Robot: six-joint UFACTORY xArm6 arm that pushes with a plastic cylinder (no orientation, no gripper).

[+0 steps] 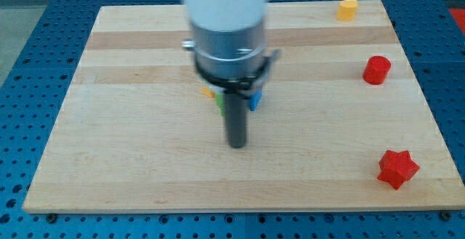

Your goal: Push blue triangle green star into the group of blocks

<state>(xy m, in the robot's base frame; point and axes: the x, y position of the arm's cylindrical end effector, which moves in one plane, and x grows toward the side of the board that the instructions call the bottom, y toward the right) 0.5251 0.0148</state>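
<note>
My dark rod comes down at the board's middle, and my tip [237,144] rests on the wood. Just above the tip, mostly hidden behind the rod and the arm's body, a sliver of a blue block [255,100] shows on the rod's right. A sliver of a green block [219,101] shows on its left, and a bit of a yellow-orange block [208,91] lies further left. Their shapes cannot be made out. My tip sits below these three blocks in the view, close to them.
A yellow block [348,8] sits at the wooden board's [109,159] top right corner. A red cylinder-like block [376,70] lies at the right edge. A red star [397,168] lies at the bottom right. Blue perforated table surrounds the board.
</note>
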